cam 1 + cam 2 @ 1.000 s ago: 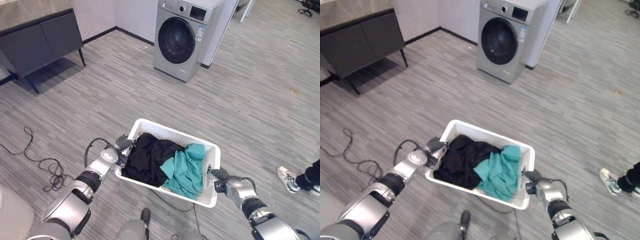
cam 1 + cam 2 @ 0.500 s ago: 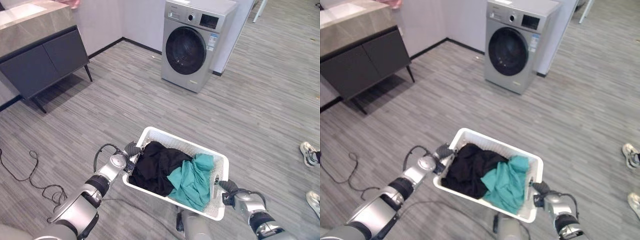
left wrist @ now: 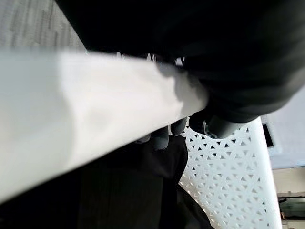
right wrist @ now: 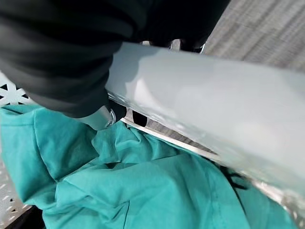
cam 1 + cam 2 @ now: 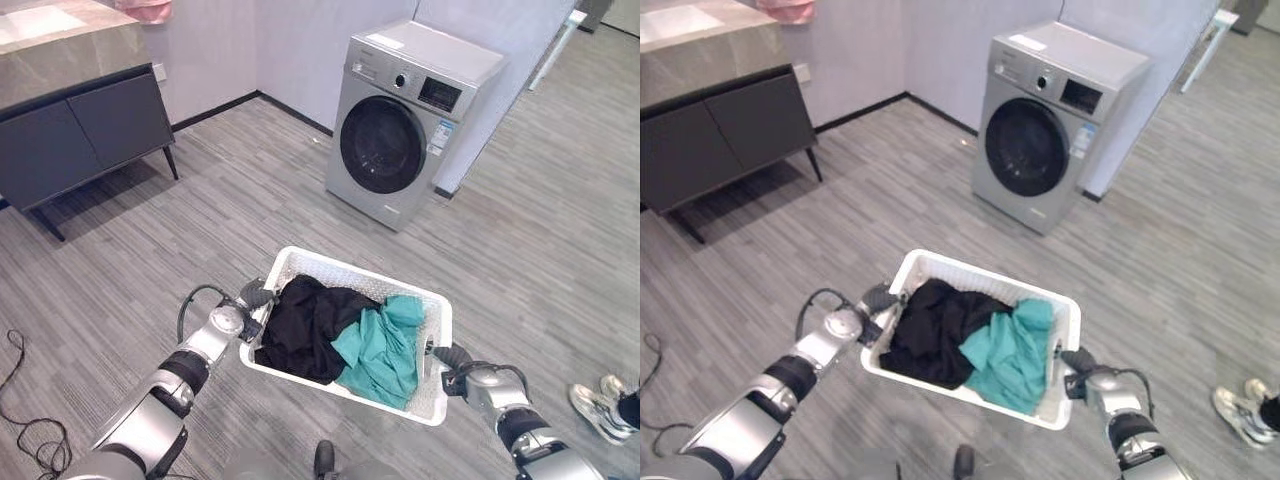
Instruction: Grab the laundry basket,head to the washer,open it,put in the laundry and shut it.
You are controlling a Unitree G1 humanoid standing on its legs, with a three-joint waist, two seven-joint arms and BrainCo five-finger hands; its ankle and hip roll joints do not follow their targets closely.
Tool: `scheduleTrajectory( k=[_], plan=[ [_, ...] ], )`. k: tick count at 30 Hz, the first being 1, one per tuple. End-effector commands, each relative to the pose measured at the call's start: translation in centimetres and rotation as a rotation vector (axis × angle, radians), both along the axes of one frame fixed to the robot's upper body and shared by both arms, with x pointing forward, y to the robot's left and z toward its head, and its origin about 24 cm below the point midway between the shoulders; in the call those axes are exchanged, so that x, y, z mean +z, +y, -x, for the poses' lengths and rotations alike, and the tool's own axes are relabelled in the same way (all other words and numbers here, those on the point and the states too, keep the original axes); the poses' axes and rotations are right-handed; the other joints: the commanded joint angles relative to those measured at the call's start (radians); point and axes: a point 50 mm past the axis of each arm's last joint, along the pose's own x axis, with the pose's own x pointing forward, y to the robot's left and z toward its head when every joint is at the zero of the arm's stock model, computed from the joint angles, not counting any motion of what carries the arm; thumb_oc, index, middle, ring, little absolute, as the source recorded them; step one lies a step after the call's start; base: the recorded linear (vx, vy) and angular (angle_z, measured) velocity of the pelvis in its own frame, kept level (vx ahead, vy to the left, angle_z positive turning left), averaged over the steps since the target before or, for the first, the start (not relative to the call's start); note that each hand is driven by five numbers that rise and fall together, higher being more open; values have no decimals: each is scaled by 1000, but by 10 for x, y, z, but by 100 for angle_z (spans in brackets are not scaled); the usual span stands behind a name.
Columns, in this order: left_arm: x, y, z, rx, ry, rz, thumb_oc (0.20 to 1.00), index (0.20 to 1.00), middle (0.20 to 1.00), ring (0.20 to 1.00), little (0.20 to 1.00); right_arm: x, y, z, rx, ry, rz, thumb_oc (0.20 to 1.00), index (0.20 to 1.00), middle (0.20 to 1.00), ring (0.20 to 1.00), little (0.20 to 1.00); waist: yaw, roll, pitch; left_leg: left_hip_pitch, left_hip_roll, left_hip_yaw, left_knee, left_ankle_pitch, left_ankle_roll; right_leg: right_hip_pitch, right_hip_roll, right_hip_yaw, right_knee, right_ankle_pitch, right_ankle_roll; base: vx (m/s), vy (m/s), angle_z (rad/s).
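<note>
A white laundry basket hangs in front of me above the floor, held at both short ends. In it lie a black garment on the left and a teal garment on the right. My left hand is curled round the left rim, its fingertips hooked inside over the black cloth. My right hand is shut on the right rim, above the teal cloth. The silver washer stands ahead by the wall, its round dark door shut.
A dark cabinet with a stone top stands at the left wall, a pink thing hanging on the wall by it. A person's shoes show at the lower right. Grey plank floor lies between the basket and the washer.
The whole view has shifted as I move: the washer now looks larger and nearer. Both hands still hold the basket the same way.
</note>
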Motion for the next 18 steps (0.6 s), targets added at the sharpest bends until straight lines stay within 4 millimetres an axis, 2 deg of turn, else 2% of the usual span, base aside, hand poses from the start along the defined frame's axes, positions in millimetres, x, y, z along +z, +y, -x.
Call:
scheduleTrajectory(
  k=[1,3,4,5,6,9,12,14,16,18],
  plan=[
    [41,21,-24,95,-157,4,200,200,200,200,200,29,-20,-11,2,-158,-42,200,200,200,200,200,33,45,-38,89,26,13,-300,51,-28,2,16,-105,-36,33,198,151,-5,-48],
    [41,19,-23,90,-160,11,200,200,200,200,200,28,-18,-11,6,-162,-40,200,200,200,200,200,52,48,-31,61,4,11,-455,71,-36,31,14,-107,-37,18,205,261,15,-53],
    [40,19,-23,89,-161,15,200,200,200,200,200,28,-17,-12,12,-162,-36,200,200,200,200,200,66,56,-28,54,-12,-6,-559,104,-43,55,22,-104,-39,8,208,386,60,-35],
    [39,18,-22,86,-156,18,200,200,200,200,200,26,-14,-12,24,-159,-36,200,200,200,200,200,85,73,-33,62,-35,-44,-708,162,-58,76,40,-96,-38,-8,209,299,47,-39],
    [39,18,-22,86,-156,18,200,200,200,200,200,26,-14,-12,24,-159,-36,200,200,200,200,200,84,71,-31,68,-37,-44,-715,165,-57,79,38,-97,-38,-9,210,302,44,-70],
    [35,21,-20,94,-141,27,200,200,200,200,200,23,-9,-14,31,-146,-34,200,200,200,200,200,117,86,-24,37,-73,-104,-855,191,-62,124,61,-64,-15,-58,199,305,38,-73],
    [32,23,-18,98,-130,24,200,200,200,200,200,23,-4,-18,36,-146,-38,200,200,200,200,200,130,93,-19,23,-86,-126,-884,203,-66,150,74,-37,-4,-82,193,279,53,-5],
    [28,29,-15,106,-114,4,200,200,200,200,200,24,4,-22,61,-152,-42,200,200,200,200,200,138,103,-41,47,-97,-142,-866,217,-56,180,87,4,-2,-116,193,409,131,-31],
    [26,32,-14,106,-106,-15,200,200,200,200,200,26,4,-24,58,-166,-45,200,200,200,200,200,139,106,-61,61,-105,-175,-844,234,-52,204,82,40,8,-142,197,338,157,-19],
    [25,33,-14,104,-105,-23,200,200,200,200,200,25,6,-23,55,-168,-54,200,200,200,200,200,143,99,-72,62,-117,-189,-820,226,-46,216,69,57,15,-146,203,341,171,-22]
  ],
)
